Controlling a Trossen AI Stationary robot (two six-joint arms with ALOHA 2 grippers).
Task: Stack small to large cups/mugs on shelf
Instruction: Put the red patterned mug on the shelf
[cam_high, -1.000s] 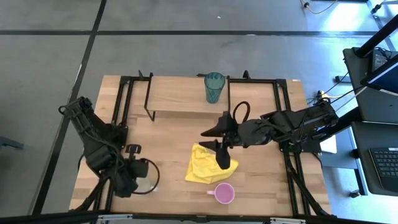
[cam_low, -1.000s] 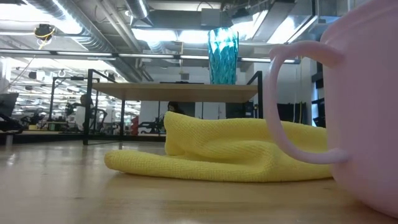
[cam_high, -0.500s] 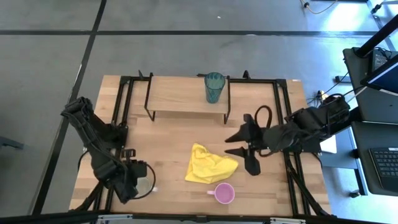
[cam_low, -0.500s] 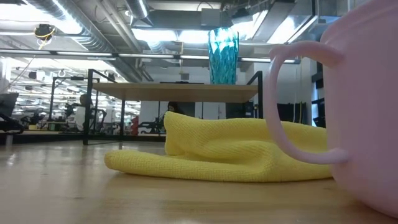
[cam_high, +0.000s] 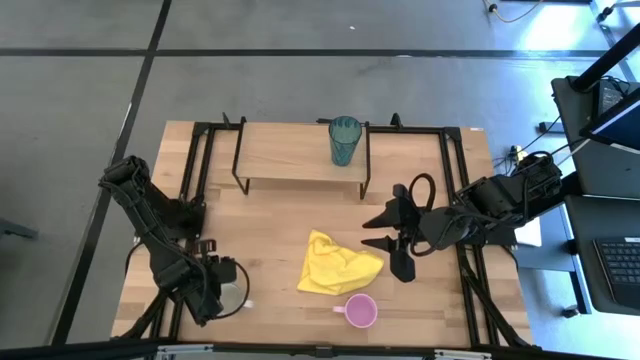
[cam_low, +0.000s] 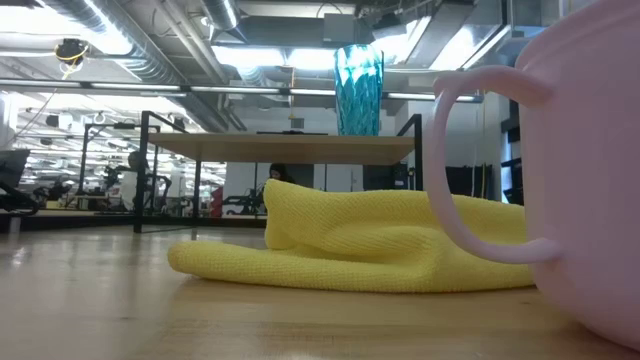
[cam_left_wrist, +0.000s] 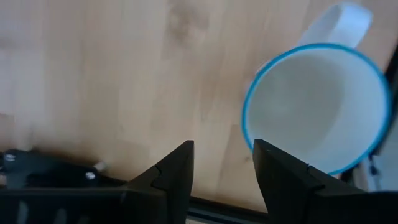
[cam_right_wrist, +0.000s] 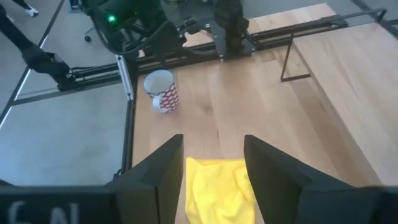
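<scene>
At the lower left of the high view the left end effector (cam_high: 222, 292) hangs over the white patterned mug with a blue rim (cam_left_wrist: 317, 109), fingers spread, nothing pinched; the mug stands empty on the pale wooden counter (cam_high: 270, 225). Right of it, at lower centre, lies one crumpled yellow cloth (cam_high: 337, 265), and just below the cloth stands the small pink mug (cam_high: 360, 311), also empty. At upper centre the low light-wood shelf on black metal legs (cam_high: 290, 152) carries the tall translucent teal tumbler (cam_high: 344, 139) near its right end, alone there. Three vessels in all. Right of the cloth the right end effector (cam_high: 386, 230) hovers, fingers spread and empty.
</scene>
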